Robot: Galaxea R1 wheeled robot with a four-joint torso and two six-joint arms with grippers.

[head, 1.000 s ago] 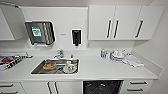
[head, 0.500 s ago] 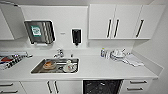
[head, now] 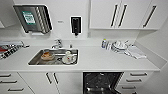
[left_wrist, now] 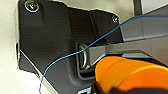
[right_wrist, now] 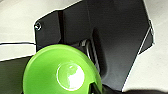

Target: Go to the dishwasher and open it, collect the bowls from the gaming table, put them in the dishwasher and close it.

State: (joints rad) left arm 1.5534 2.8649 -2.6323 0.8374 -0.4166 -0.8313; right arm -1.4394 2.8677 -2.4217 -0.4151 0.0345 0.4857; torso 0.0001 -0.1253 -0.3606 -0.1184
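Orange bowl sitting close under my left wrist, green bowl under right; grip on either, cannot tell. Am facing white counter; open dishwasher lying below, ahead, slightly right, nearer my right arm.

Both wrists carry a wide matte-black plate with silver screws at its corners, and a thin blue cable loops across the left one.

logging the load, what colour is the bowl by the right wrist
Bright green bowl, glossy, best seen in the right wrist view.
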